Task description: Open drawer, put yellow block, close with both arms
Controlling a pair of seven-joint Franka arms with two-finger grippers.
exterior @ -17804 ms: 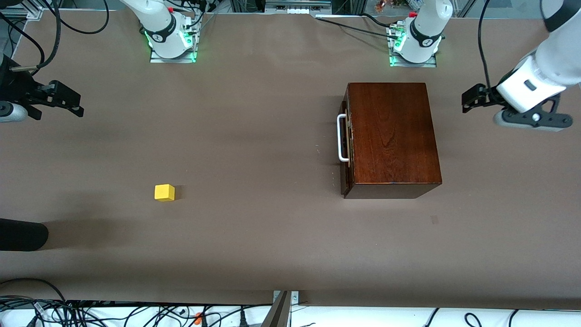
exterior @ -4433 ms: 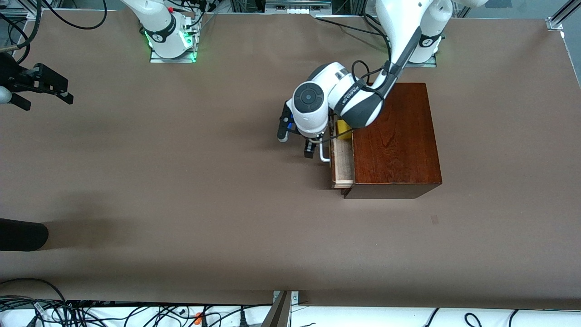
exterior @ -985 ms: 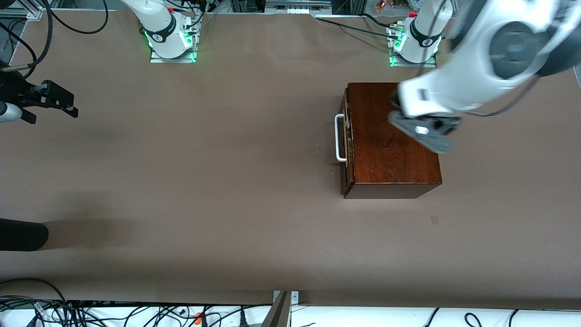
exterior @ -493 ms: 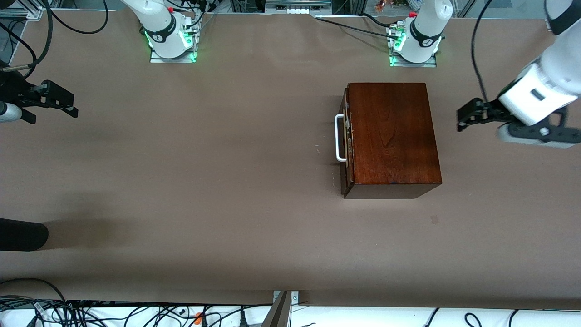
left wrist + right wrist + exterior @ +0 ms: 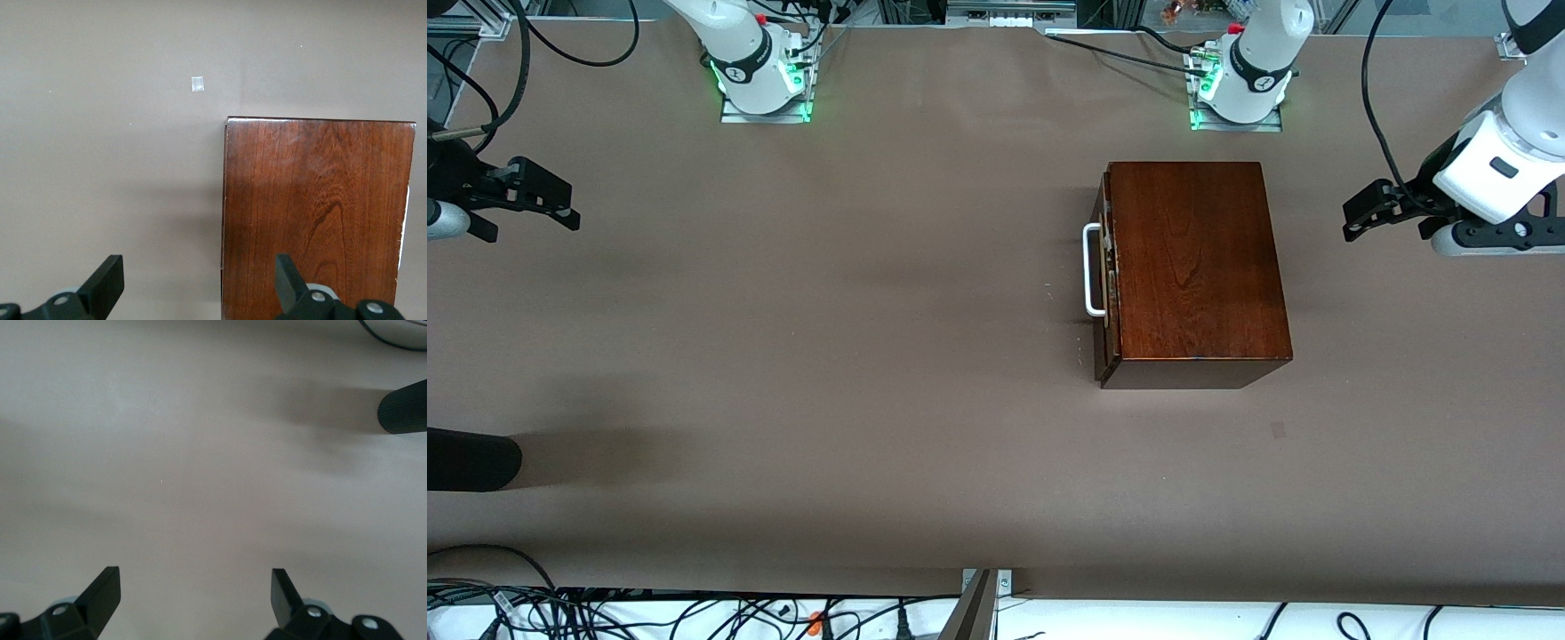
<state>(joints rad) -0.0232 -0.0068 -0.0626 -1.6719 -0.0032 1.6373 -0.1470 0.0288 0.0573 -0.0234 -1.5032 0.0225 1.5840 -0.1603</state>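
The dark-brown wooden box (image 5: 1193,267) stands toward the left arm's end of the table. Its drawer (image 5: 1105,342) is pushed in, and only the dark front and the white handle (image 5: 1091,271) show. The yellow block is hidden. My left gripper (image 5: 1356,216) is open and empty, in the air beside the box, off the side away from the handle. In the left wrist view the box top (image 5: 313,220) shows at the right. My right gripper (image 5: 569,206) is open and empty at the right arm's end of the table. The right wrist view shows my right gripper (image 5: 193,590) over bare table.
A black cylinder (image 5: 471,458) juts in at the right arm's end, near the front camera. It also shows in the right wrist view (image 5: 403,407). A small pale mark (image 5: 1278,430) lies on the table nearer the camera than the box. Cables (image 5: 694,613) run along the front edge.
The drawer, open with the block in it 4.4 s ago, is now shut. The left arm has swung off the box top toward its own end. The right arm waits unmoved.
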